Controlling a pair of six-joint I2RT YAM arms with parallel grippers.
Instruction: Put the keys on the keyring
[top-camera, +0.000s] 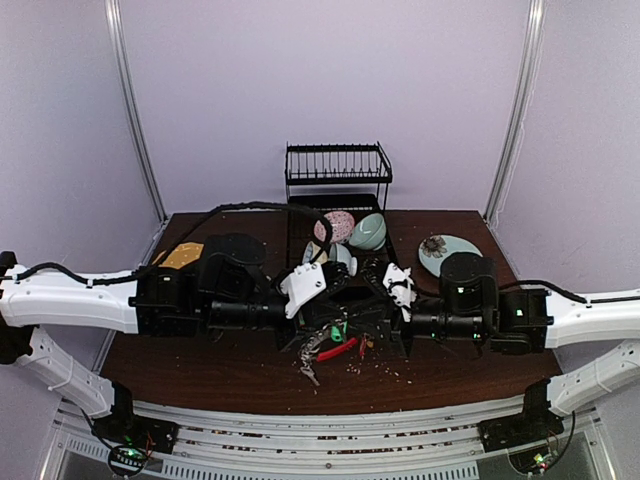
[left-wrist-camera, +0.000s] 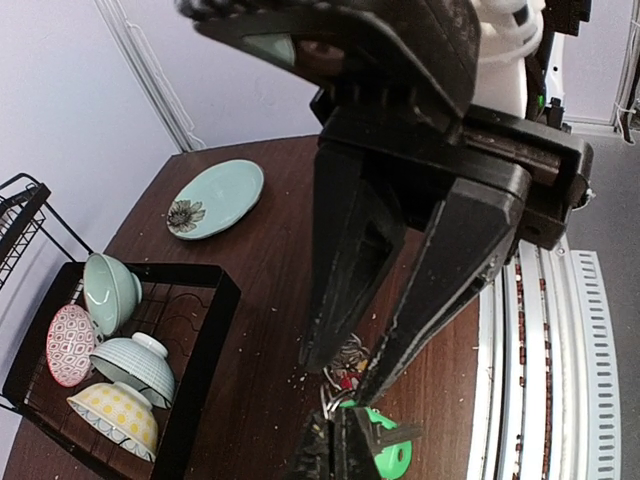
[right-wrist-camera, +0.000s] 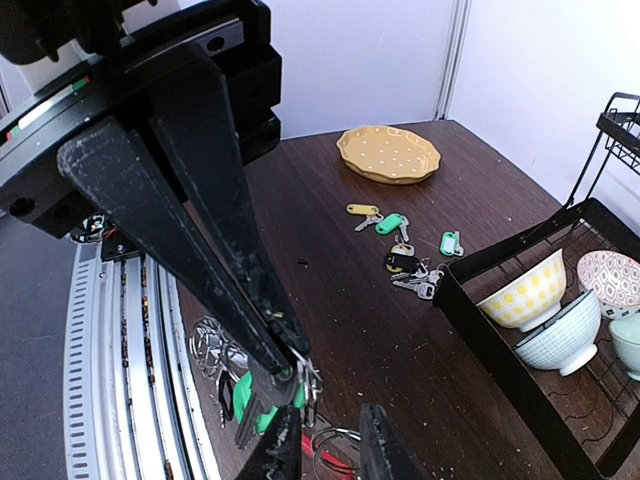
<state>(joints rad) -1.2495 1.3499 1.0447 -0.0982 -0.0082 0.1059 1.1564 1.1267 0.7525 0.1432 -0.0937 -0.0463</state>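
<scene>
My left gripper (right-wrist-camera: 287, 368) is shut on a green-tagged key (right-wrist-camera: 240, 395), with small split rings hanging at its tip. It also shows in the left wrist view (left-wrist-camera: 345, 440) with the green tag (left-wrist-camera: 392, 458). My right gripper (left-wrist-camera: 342, 378) faces it tip to tip, jaws a little apart. In the right wrist view its own fingers (right-wrist-camera: 281, 445) flank a loop of the keyring (right-wrist-camera: 338, 442) and its red sleeve (top-camera: 337, 349). A cluster of split rings (right-wrist-camera: 213, 345) lies on the table. Loose keys with yellow (right-wrist-camera: 362, 210), green (right-wrist-camera: 390, 223) and teal (right-wrist-camera: 449, 243) tags lie further off.
A black rack tray (right-wrist-camera: 500, 330) holding bowls (left-wrist-camera: 125, 360) stands behind the grippers. A teal plate (left-wrist-camera: 215, 198) lies at the back right and a yellow plate (right-wrist-camera: 388, 152) at the back left. A metal rail (right-wrist-camera: 110, 340) runs along the table's near edge.
</scene>
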